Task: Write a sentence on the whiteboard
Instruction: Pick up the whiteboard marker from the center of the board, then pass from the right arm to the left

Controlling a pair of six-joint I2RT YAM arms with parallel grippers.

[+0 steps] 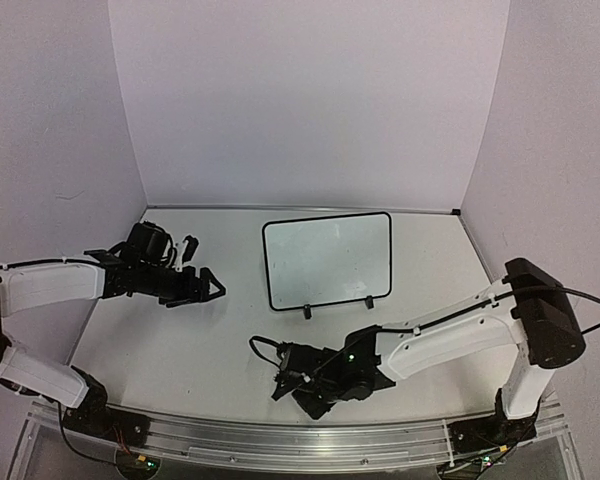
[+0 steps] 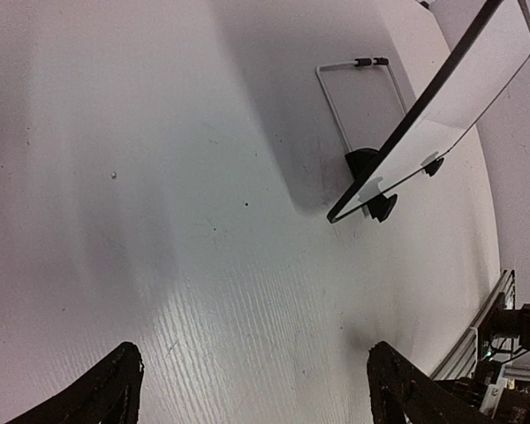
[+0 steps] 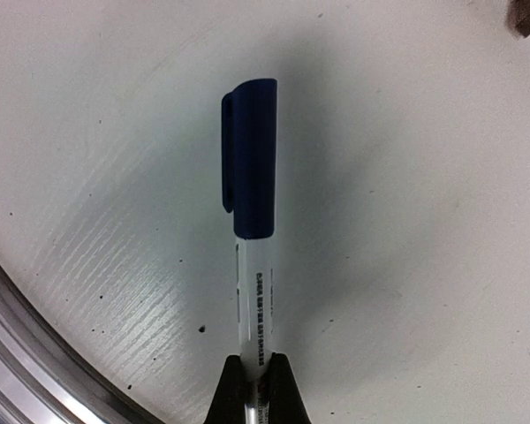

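The whiteboard [image 1: 327,262] stands tilted on two black feet at the middle back of the table, and its face is blank; no sentence shows on it. The left wrist view catches the whiteboard [image 2: 442,115] nearly edge-on at the upper right. My left gripper [image 1: 206,275] hovers left of the board, open, with nothing between its fingers [image 2: 115,389]. Near the front edge, my right gripper [image 1: 283,388] is low over the table. It is shut on the white barrel of a marker [image 3: 254,291] with its blue cap [image 3: 252,159] on, and the marker points away from the right gripper [image 3: 256,380].
An aluminium rail [image 1: 280,440] runs along the near table edge, close beside the right gripper [image 3: 18,344]. Lilac walls close the table on three sides. A thin wire stand [image 2: 353,88] props the board from behind.
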